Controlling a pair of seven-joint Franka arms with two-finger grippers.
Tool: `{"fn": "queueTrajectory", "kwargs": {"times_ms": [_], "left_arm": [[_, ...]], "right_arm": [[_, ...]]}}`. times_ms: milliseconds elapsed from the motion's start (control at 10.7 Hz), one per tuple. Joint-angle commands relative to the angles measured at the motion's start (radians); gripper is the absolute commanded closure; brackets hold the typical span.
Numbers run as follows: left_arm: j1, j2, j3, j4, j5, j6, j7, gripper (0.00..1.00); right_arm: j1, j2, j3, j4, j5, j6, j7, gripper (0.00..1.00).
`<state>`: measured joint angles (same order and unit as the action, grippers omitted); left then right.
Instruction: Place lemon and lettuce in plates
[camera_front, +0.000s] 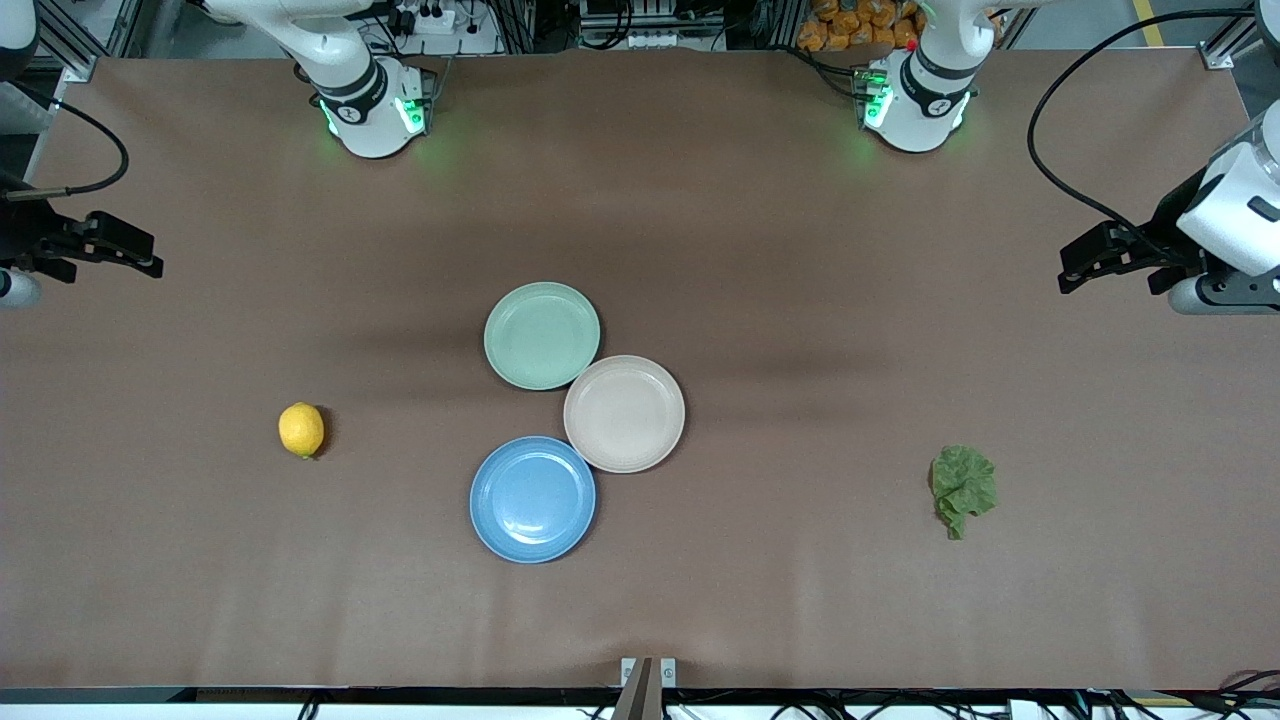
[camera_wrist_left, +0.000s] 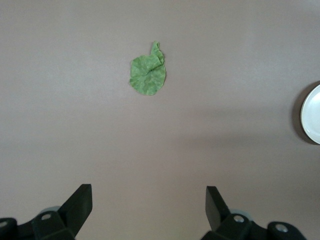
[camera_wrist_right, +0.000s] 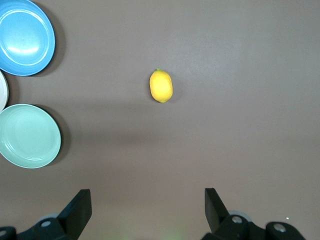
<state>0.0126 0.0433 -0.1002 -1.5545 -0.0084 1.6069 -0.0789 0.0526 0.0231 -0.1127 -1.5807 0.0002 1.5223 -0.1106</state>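
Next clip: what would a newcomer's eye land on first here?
Three round shallow plates cluster mid-table, edges touching: mint-green farthest from the front camera, pale beige-pink in between, blue nearest. A small bright-yellow lemon lies alone toward the right arm's end, a wrinkly dark-green lettuce leaf toward the left arm's end. Both tools wait open at the table's ends.

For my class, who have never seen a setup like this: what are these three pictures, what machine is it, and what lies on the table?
Two robot arms work at a brown table. The wide picture looks down from a high camera facing them. The other two come from cameras on each arm's wrist.

The left gripper is open and empty above the lettuce. The right gripper is open and empty above the lemon.

Mid-table, three plates sit clustered: the mint-green plate farthest from the high camera, the beige-pink plate in the middle, the blue plate nearest. All are empty.
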Motion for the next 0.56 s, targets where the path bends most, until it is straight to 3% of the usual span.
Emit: {"fn": "queueTrajectory", "kwargs": {"times_ms": [0,469], "left_arm": [[0.004,0.003,-0.003,0.014,0.007,-0.004,0.03,0.0],[-0.002,0.029,-0.001,0.028,0.013,-0.004,0.047,0.0]], "right_arm": [[-0.019,0.001,0.013,0.011,0.0,-0.013,-0.009,0.0],[-0.019,0.001,0.013,0.01,0.0,-0.013,-0.009,0.0]]}}
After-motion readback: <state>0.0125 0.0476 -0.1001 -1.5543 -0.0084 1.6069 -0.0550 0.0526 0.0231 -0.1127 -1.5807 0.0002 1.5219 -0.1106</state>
